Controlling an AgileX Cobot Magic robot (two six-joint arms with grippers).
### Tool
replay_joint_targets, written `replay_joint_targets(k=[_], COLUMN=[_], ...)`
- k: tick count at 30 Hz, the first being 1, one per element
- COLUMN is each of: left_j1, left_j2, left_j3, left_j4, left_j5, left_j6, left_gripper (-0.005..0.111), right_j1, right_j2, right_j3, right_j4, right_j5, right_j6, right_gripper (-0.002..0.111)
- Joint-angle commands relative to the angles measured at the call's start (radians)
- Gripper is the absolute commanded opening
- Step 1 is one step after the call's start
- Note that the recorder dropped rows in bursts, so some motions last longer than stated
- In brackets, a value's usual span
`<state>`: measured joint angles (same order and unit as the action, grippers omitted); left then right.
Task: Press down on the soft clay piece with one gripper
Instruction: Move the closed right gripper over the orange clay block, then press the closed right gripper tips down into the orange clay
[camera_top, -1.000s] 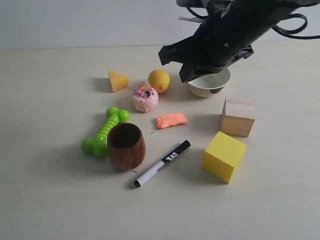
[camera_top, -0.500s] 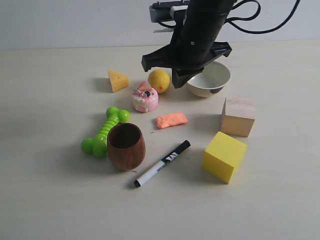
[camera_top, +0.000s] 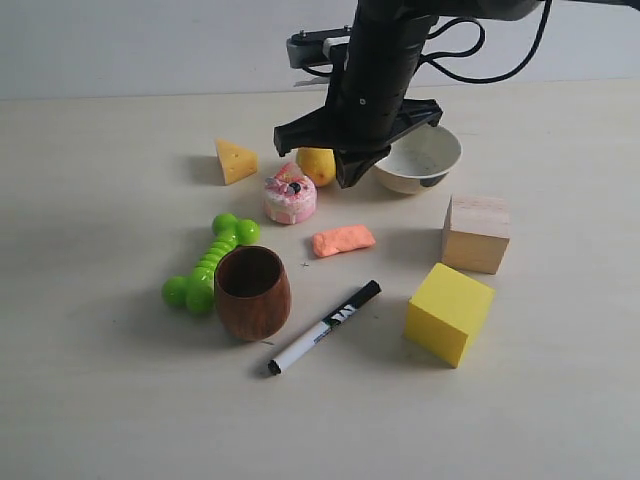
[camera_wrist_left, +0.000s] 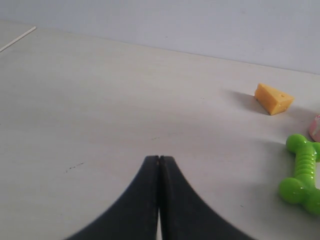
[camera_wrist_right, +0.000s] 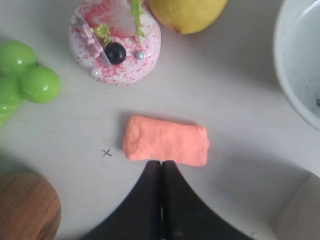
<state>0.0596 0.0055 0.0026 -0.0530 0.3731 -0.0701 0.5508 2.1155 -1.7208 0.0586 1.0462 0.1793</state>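
The soft clay piece (camera_top: 343, 240) lies flat on the table, a salmon-orange oblong lump between the cake and the marker. My right gripper (camera_top: 349, 176) hangs in the air behind it, near the lemon and the bowl, clear of the table. In the right wrist view the clay (camera_wrist_right: 166, 141) sits just beyond the right gripper (camera_wrist_right: 161, 163), whose black fingers are shut with nothing between them. I cannot tell from that view how high the tips are above it. My left gripper (camera_wrist_left: 159, 158) is shut and empty over bare table, far from the clay.
Around the clay stand a pink-and-white cake (camera_top: 290, 197), a lemon (camera_top: 318, 160), a white bowl (camera_top: 425, 160), a wooden block (camera_top: 477, 233), a yellow cube (camera_top: 449, 312), a marker (camera_top: 325, 327), a wooden cup (camera_top: 252, 292), a green toy (camera_top: 208, 265) and a cheese wedge (camera_top: 236, 160).
The right arm has swung left from over the bowl and turned more upright, so its shut gripper now hangs nearer the clay. The objects have not moved.
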Motion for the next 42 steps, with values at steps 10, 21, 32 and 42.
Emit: replay_joint_targets(k=[10,21,32,42], left_j1=[-0.001,-0.001,-0.001,-0.001], left_j2=[-0.005,-0.005,-0.005,-0.005], left_j3=[-0.003,-0.003,-0.003,-0.003], left_j4=[-0.006,-0.006,-0.006,-0.006], left_j5=[-0.01,-0.01,-0.01,-0.01], left_j6=[-0.006,-0.006,-0.006,-0.006], left_gripper=[0.0,0.0,0.0,0.0], right_j1=[0.007,0.019,0.019,0.019], right_j2=[0.104,0.143,0.155,0.174], right_j3=[-0.008,-0.008,-0.008,-0.008], right_j4=[-0.007,-0.008,-0.009,-0.015], right_j5=[-0.029,-0.013,-0.023,-0.059], right_j6=[0.079,0.132,0.132,0.132], right_gripper=[0.001,0.001,0.001,0.001])
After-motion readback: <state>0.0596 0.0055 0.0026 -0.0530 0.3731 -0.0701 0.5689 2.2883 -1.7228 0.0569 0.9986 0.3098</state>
